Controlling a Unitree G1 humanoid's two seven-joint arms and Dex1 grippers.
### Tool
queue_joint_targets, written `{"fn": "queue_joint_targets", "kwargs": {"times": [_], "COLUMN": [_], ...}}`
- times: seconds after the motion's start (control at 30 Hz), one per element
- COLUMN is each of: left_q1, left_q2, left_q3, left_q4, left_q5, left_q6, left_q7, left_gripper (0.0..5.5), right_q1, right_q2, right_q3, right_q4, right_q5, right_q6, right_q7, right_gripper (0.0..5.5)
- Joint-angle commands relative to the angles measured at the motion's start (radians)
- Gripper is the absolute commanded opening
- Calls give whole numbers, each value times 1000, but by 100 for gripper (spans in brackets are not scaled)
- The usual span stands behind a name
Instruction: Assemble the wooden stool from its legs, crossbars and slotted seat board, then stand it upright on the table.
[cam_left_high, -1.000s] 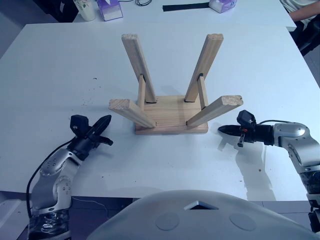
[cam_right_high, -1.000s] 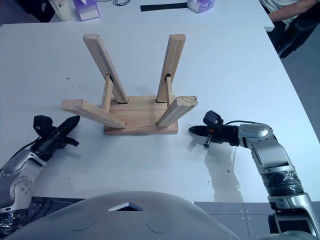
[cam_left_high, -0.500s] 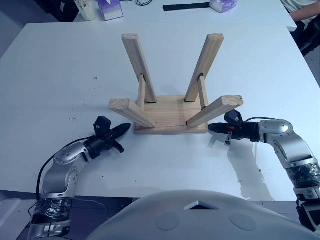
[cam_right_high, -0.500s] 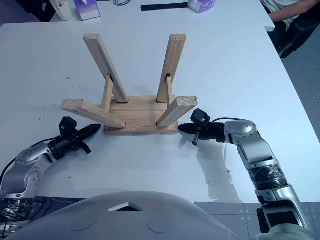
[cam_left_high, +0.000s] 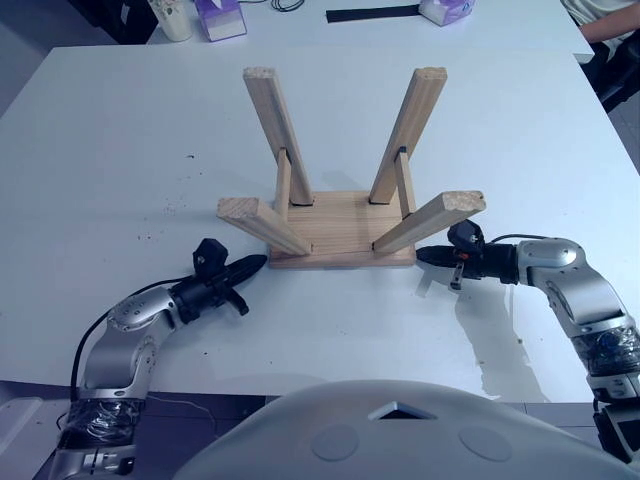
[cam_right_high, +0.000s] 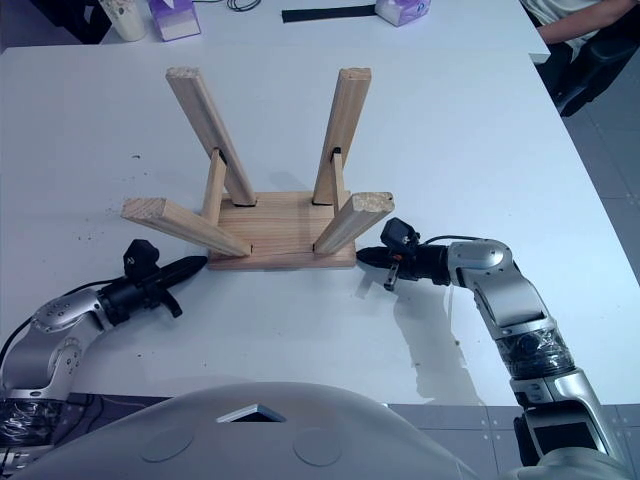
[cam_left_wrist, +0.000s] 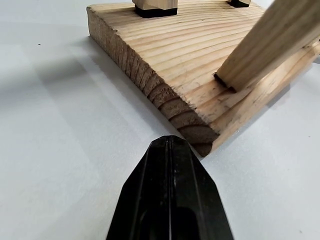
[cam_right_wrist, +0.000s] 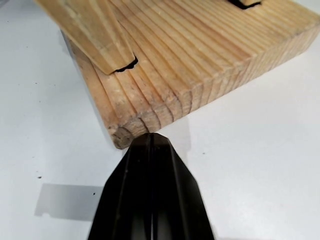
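As the stool (cam_left_high: 340, 205) sits upside down on the table (cam_left_high: 120, 130), seat board (cam_left_high: 345, 240) flat and legs (cam_left_high: 275, 125) pointing up, assembly is judged done and only the flip is left.

Head views: the left gripper (cam_left_high: 252, 264) is seen low on the table, fingers pressed together on nothing. The board's corner lies just ahead of its tip. The right gripper (cam_left_high: 424, 255) is likewise closed and empty, with the opposite corner right at its tip and a splayed leg (cam_left_high: 430, 222) just above it.

Left wrist view: the closed tip is aimed at the board's corner, with a small strip of table between them. A leg is socketed into the board just beyond.

Right wrist view: the closed tip appears to meet the bottom edge of the corner, but contact cannot be confirmed.

Risks, as judged:
- With both tips closed and pointed, the board can be pushed but not gripped, so the stool may be slid rather than lifted.
- If one side is pressed harder, the stool could be spun.
- If it is levered up from this edge, it may be toppled away from the grippers.
- A loosely seated leg or crossbar (cam_left_high: 283, 180) could be knocked out of its slot.
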Motion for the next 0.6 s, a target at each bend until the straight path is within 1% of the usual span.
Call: {"fn": "queue_joint_targets", "kwargs": {"times": [0.03,0.2,0.3,0.47,0.53,0.6], "left_q1": [-2,-16,5,145,211,284], "left_q2": [-7,1,24,71,72,74], "left_q3": [-42,-37,1,109,161,187], "left_q4": [-49,-94,-151,-341,-405,-463], "left_q5": [-26,-58,-81,-179,-218,-236], "left_q6": [35,62,80,144,166,177], "left_q7": [-33,-50,-50,-56,-44,-39], "left_gripper": [4,4,4,4,4,4], "right_q1": [-18,-23,2,128,164,192], "right_q2": [9,23,6,-72,-100,-117], "right_q3": [23,20,0,-112,-159,-202], "right_q4": [-21,-79,-132,-353,-422,-478], "right_q5": [5,32,55,185,231,270], "right_q6": [13,45,62,149,183,214], "right_q7": [12,17,28,56,56,43], "right_gripper": [0,0,0,0,0,0]}}
